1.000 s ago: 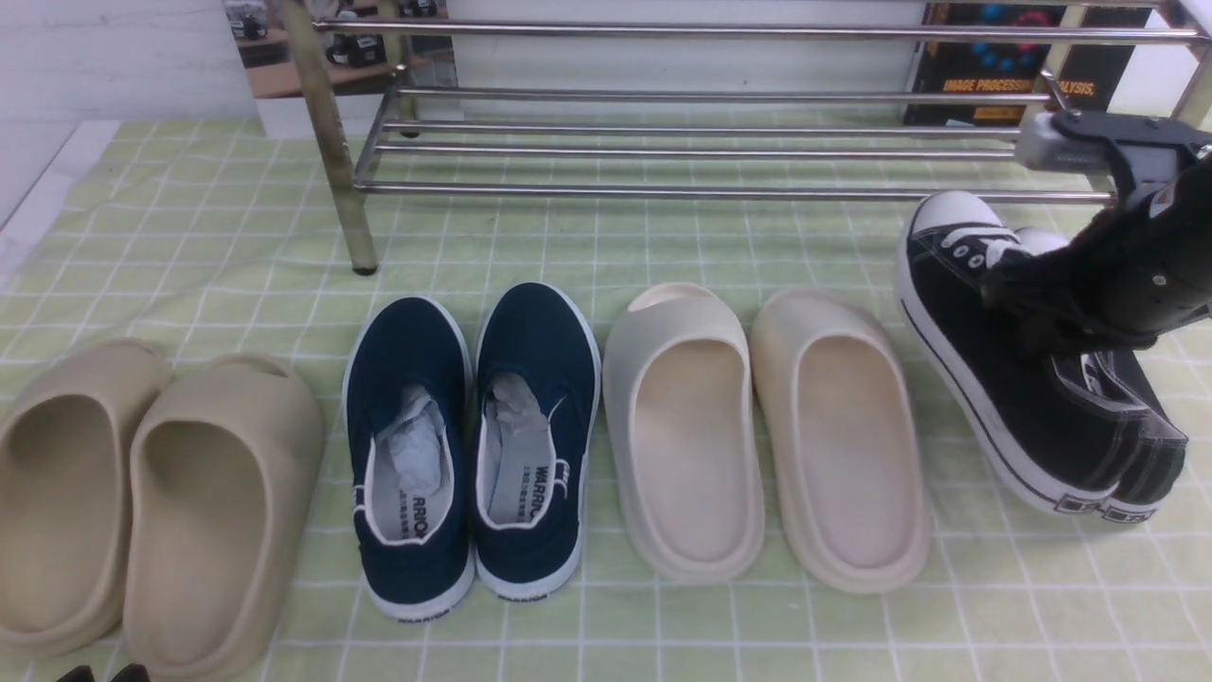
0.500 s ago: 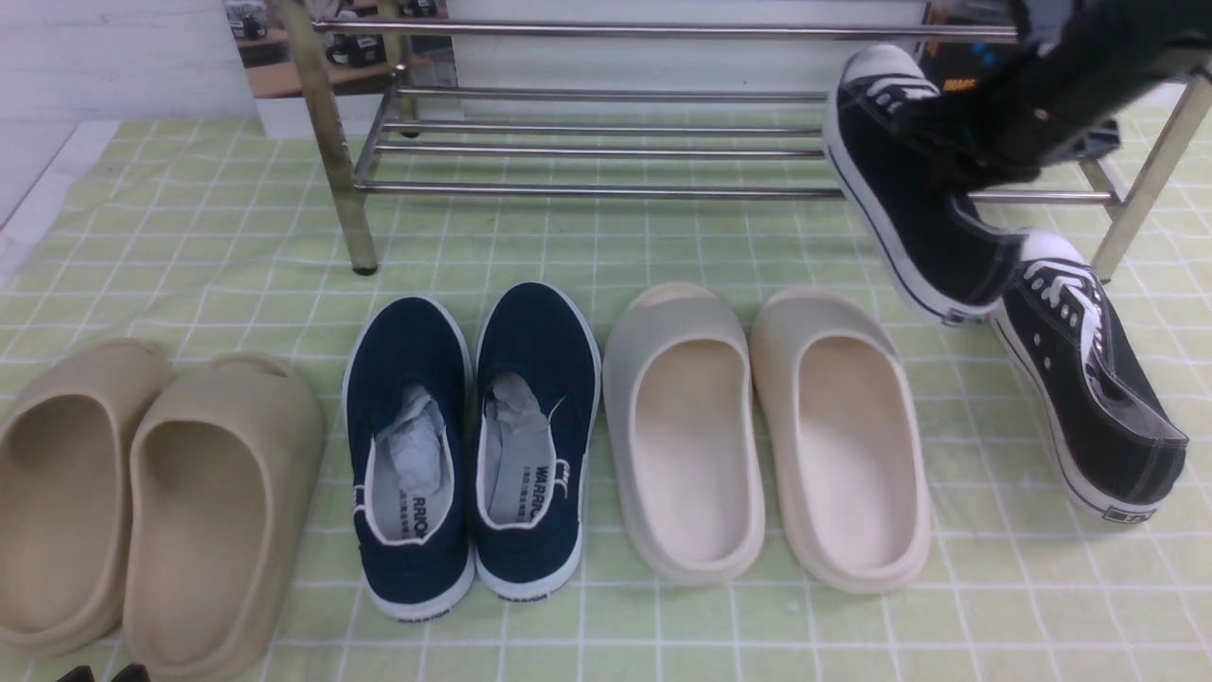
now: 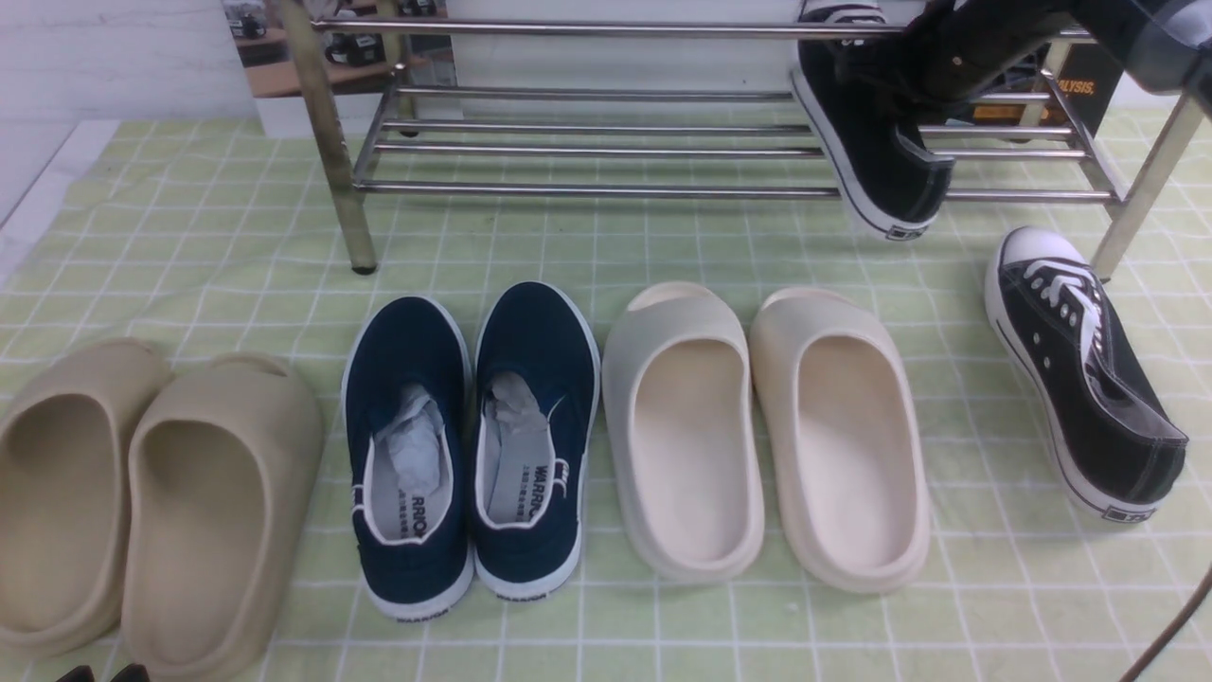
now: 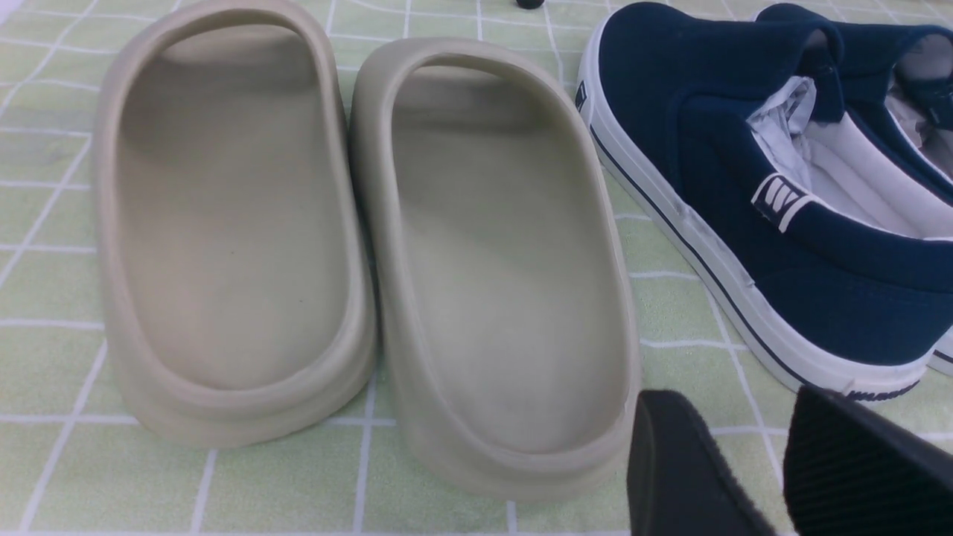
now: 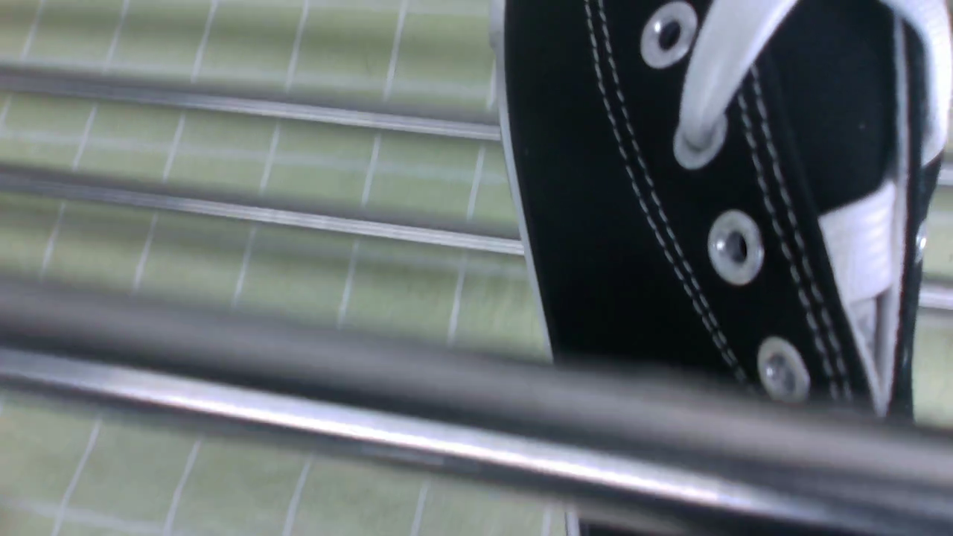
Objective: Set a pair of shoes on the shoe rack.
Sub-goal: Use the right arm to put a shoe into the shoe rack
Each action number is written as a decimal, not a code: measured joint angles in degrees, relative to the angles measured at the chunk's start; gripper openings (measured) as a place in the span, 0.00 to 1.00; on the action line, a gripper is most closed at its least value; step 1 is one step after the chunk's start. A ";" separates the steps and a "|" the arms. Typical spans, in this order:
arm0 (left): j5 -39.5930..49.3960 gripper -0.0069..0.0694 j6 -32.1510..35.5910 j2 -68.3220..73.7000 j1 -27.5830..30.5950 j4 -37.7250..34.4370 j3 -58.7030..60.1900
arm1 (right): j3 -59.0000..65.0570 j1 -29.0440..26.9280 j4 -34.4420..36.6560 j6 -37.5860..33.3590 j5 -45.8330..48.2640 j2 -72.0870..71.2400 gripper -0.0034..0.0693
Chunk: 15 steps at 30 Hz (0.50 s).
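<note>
Evidently mid-placement: the right fingers (image 3: 926,76) appear to pinch the collar of one black sneaker (image 3: 876,161) at the frame's upper right. It is tilted toe-up near the shoe rack (image 3: 606,189) top bar, heel over the front rail, likely so the sole can settle onto the lower tier. Its mate (image 3: 1079,379) lies on the tabletop (image 3: 663,625) at right. The left fingers (image 4: 685,469) are spread and empty.

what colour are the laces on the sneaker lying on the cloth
White laces, clearest in the front view.
</note>
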 joint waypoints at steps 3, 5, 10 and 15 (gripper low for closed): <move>0.00 0.40 0.00 0.00 0.00 0.00 0.00 | -0.43 0.00 -0.36 0.00 -1.87 1.50 0.21; 0.00 0.40 0.00 0.00 0.00 0.00 0.00 | -0.45 0.00 -0.36 0.00 -2.86 1.58 0.27; 0.00 0.40 0.00 0.00 0.00 0.00 0.00 | -0.50 0.00 -0.61 -0.05 -2.63 1.49 0.56; 0.00 0.40 0.00 0.00 0.00 0.00 0.00 | 3.93 -0.56 -0.09 -0.05 2.04 -3.49 0.78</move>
